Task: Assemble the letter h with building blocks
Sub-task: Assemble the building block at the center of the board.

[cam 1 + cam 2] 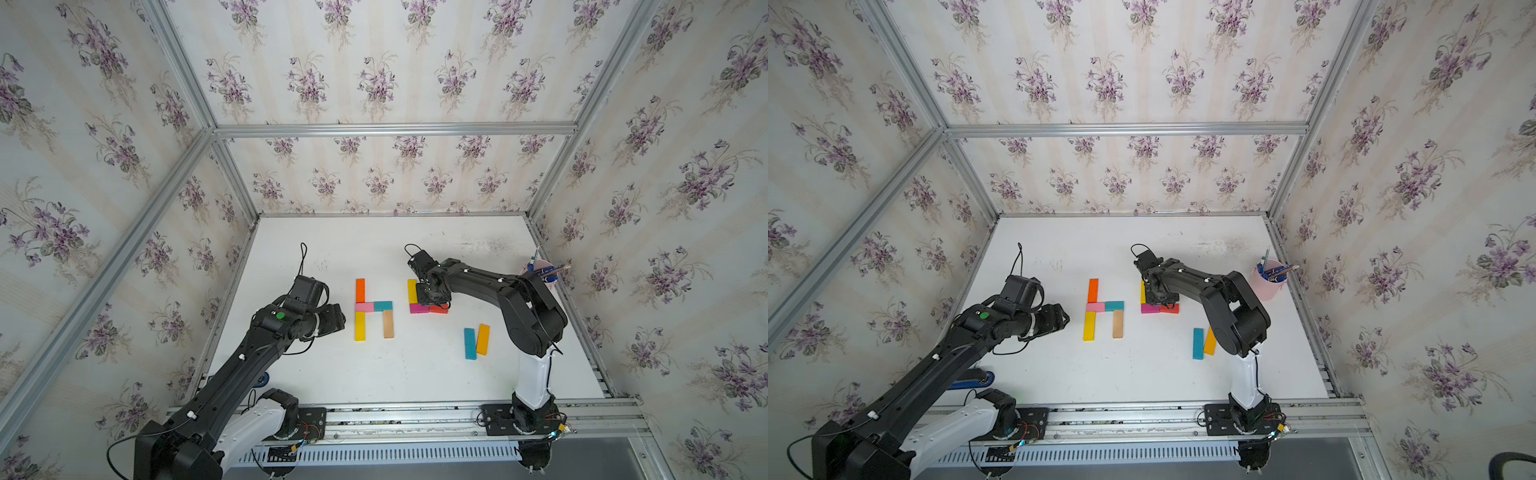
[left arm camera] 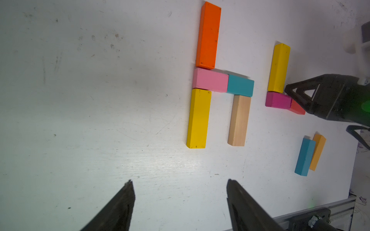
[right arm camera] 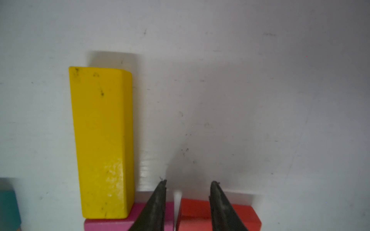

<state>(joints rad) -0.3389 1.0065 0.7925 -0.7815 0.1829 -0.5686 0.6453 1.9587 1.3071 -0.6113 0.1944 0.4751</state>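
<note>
In both top views, five building blocks lie joined as an h: orange, pink, teal, yellow and tan. To its right a second yellow block lies with its end against a magenta block, with a red block a thin gap beyond it. My right gripper hangs low over that gap, narrowly open, one finger above magenta and one above red. My left gripper is wide open and empty, left of the h.
A blue block and an amber block lie side by side at the front right. A pale pink cup with blue pens stands by the right wall. Aluminium rails edge the front of the white table.
</note>
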